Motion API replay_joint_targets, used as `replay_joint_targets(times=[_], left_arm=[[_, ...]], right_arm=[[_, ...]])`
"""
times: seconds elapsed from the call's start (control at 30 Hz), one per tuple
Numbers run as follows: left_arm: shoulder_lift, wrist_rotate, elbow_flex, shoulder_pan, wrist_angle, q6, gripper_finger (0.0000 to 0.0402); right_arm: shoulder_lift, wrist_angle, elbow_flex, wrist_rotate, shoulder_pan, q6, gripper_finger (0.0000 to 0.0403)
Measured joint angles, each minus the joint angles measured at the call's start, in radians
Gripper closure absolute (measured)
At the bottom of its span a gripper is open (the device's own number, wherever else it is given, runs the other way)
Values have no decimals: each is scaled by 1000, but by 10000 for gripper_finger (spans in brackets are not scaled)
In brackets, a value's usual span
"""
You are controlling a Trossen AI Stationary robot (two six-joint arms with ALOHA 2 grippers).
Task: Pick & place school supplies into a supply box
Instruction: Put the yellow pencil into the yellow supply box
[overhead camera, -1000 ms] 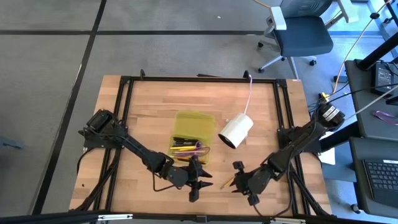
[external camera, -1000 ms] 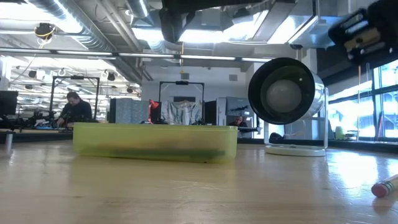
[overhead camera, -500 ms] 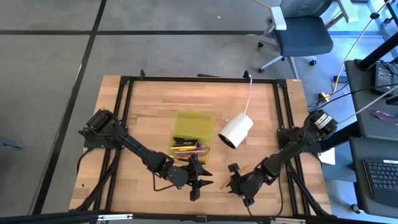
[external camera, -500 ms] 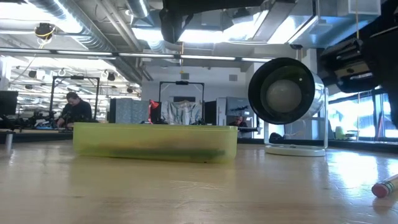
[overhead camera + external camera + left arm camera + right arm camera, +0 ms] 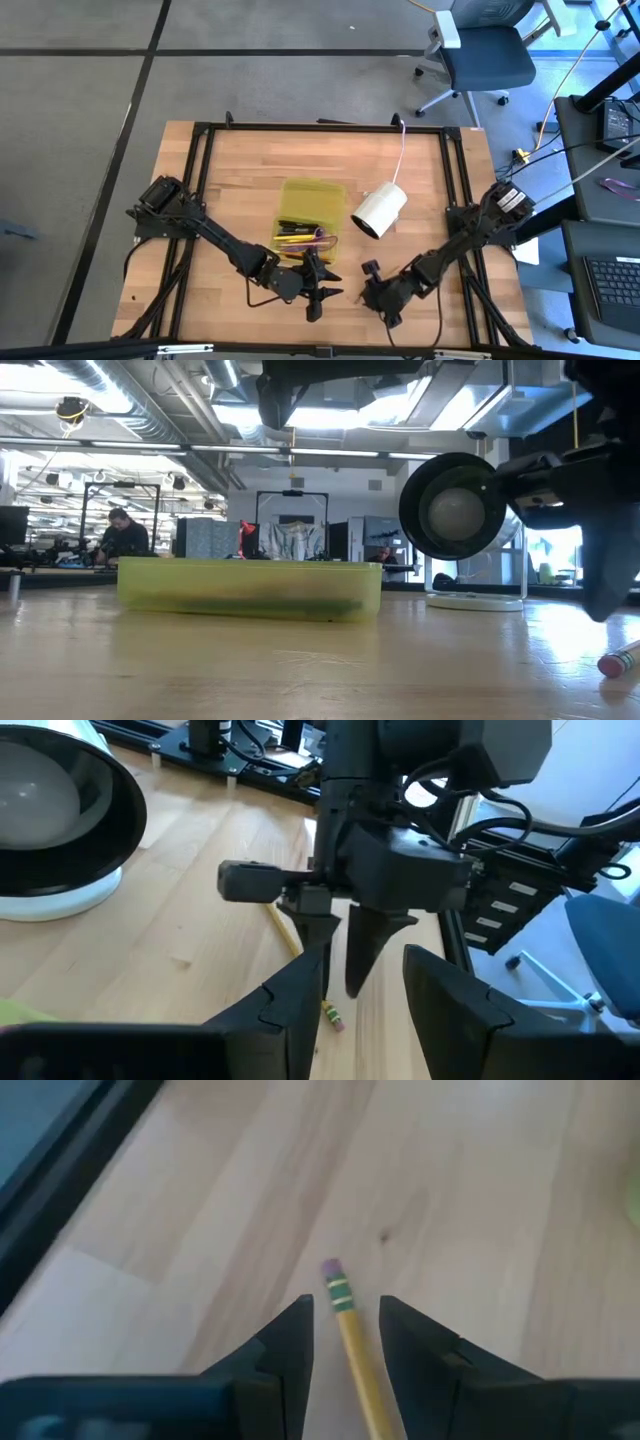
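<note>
Bench (image 5: 240,170): one wooden top is carrying everything; two dark arms are reaching in over its left and right sides.
Box (image 5: 310,215): one shallow yellow-green box is sitting near the middle of the bench, and in the low view (image 5: 250,588) it is showing dark shapes through its wall.
Supplies in the box (image 5: 300,236): several thin pens and pencils are lying bunched at the near end; an exact count is not readable. A purple bit is showing among them.
Pencil (image 5: 352,1338): one yellow pencil with a green band and pink eraser is lying flat on the bench outside the box, near the front edge.
Right hand (image 5: 345,1330): it is hanging low over the pencil with its fingers parted, one on each side of the shaft, not yet pinching it.
Left hand (image 5: 322,297): it is waiting just beside the right hand, close to the near end of the box, fingers apart and holding nothing.
White lamp (image 5: 379,210): one, on a cord, is standing on its round base just right of the box.
Person (image 5: 122,535): one is sitting far back in the room.
</note>
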Motion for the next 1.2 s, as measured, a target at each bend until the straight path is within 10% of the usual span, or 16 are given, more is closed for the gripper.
replay_joint_targets(times=[1.2], left_arm=[[0, -25, 0, 1, -16, 3, 268]], right_arm=[[94, 128, 4, -31, -15, -123, 282]])
